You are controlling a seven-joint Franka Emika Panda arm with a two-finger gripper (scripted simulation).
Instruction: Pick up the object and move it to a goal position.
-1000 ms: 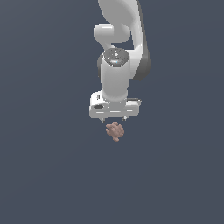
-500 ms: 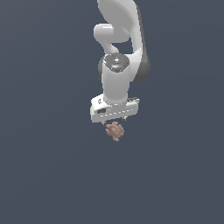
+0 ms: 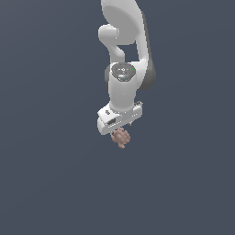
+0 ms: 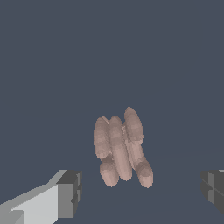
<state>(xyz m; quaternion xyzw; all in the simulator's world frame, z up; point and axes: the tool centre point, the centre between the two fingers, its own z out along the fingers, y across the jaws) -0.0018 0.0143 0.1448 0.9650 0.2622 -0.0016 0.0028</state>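
- Your gripper points down from the white arm, tilted a bit in the exterior view.
- The object, that little pinkish-brown knobbly blob, sits right under the gripper's underside in the exterior view.
- In the wrist view your jaws are spread wide: one dark fingertip on one side, the other at the opposite edge, and the object sits between them with clear gaps, touching neither.
- Can't tell if the blob rests on the plain dark surface.
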